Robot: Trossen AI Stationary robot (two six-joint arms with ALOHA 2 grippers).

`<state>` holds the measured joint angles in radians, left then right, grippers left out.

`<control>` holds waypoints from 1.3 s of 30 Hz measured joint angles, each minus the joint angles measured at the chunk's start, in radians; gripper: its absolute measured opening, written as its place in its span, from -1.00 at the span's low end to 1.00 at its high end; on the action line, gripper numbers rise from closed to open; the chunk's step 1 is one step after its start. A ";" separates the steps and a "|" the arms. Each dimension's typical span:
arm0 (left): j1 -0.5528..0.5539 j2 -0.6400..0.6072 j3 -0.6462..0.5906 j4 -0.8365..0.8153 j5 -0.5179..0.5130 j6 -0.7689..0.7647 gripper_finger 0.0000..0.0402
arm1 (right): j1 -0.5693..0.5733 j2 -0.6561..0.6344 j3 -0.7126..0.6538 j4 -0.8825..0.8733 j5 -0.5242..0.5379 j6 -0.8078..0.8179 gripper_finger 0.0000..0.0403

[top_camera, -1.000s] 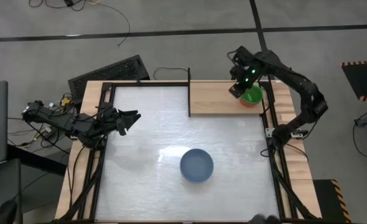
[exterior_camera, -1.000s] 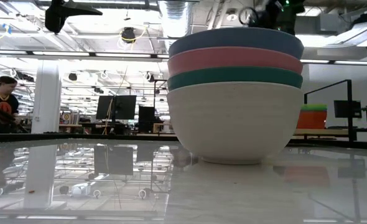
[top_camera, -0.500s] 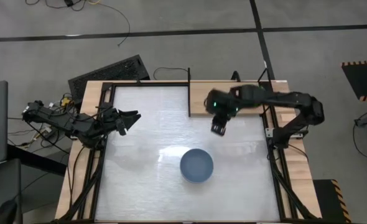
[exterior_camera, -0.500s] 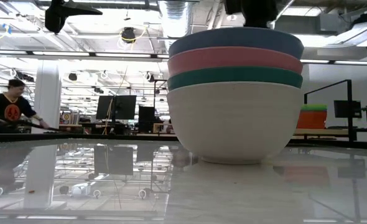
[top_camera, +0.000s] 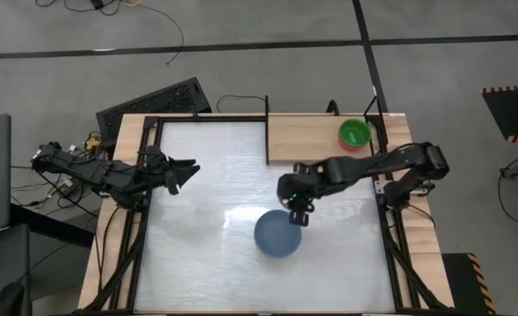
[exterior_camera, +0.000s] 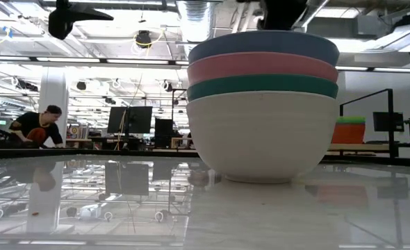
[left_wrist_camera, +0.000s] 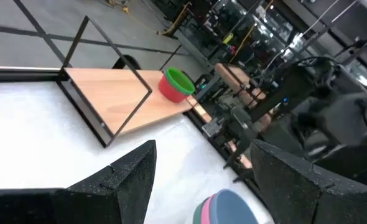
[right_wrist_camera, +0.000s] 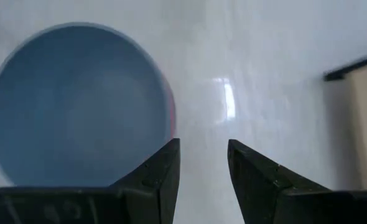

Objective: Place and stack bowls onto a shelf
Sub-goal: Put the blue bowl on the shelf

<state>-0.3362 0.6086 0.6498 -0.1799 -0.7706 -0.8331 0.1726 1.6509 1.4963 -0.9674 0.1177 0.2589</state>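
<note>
The glossy white tabletop (top_camera: 206, 175) carries a flat light-wood shelf (top_camera: 303, 140) framed by thin black posts at its far right corner. A stack of 4 round, smooth large bowls (exterior_camera: 263, 104), blue over pink, teal and white, sits on the tabletop near its centre. A small green bowl (top_camera: 355, 133) rests nested on a red one on the shelf. The right gripper (top_camera: 298, 213) hovers released and empty over the stack's far rim. The left gripper (top_camera: 187, 169) waits open and empty at the table's left edge.

I see bowl stack (top_camera: 278, 234) mid-table, right of centre. Shelf (top_camera: 312, 139) at table's far right corner; small bowl stack (top_camera: 355, 134) on its right end. Right gripper (top_camera: 296, 211) between shelf and big stack.
</note>
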 joint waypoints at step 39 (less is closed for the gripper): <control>0.000 0.000 0.000 -0.048 0.059 -0.001 0.22 | 0.011 0.042 0.000 0.043 0.004 0.029 -0.88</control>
<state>-0.3363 0.6086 0.6498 -0.2276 -0.7114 -0.8337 0.1836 1.6933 1.4960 -0.9243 0.1216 0.2881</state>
